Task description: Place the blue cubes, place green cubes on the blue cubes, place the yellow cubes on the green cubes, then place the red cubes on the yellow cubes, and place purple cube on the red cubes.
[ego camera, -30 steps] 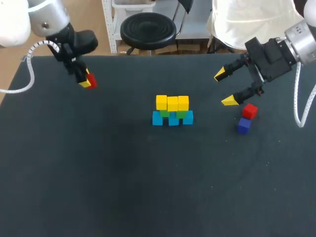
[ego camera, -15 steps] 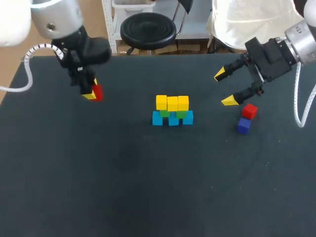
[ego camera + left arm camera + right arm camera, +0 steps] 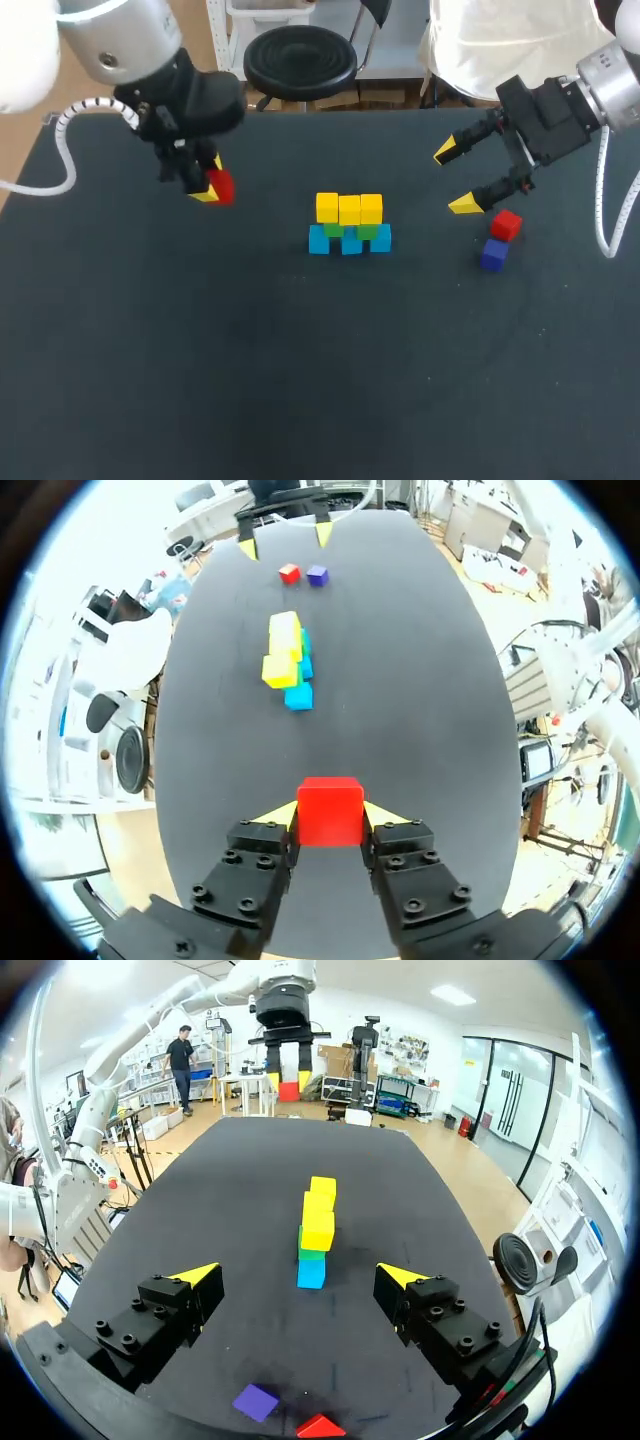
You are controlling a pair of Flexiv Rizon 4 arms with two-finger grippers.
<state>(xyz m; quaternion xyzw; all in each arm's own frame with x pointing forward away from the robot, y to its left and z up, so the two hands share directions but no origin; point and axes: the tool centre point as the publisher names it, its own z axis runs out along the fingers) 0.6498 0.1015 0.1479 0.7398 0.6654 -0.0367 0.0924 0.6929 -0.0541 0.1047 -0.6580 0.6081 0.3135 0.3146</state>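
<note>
Desk (image 3: 300,380): dark, carries all the cubes but the one in the left gripper.
Left gripper (image 3: 208,188): above the desk's far left part, well apart from the stack; fingers closed on a red cube (image 3: 330,810), one on each side.
Right gripper (image 3: 455,178): at the far right, fingers spread wide, holding nothing.
Stack: mid-desk, between the two grippers; blue cubes (image 3: 349,240) in the bottom row, green cubes (image 3: 366,231) on them, yellow cubes (image 3: 349,208) in the top row.
Loose red cube (image 3: 506,224): on the desk just beside the right gripper's lower finger.
Purple cube (image 3: 493,255): just beside the loose red cube, nearer the camera.
</note>
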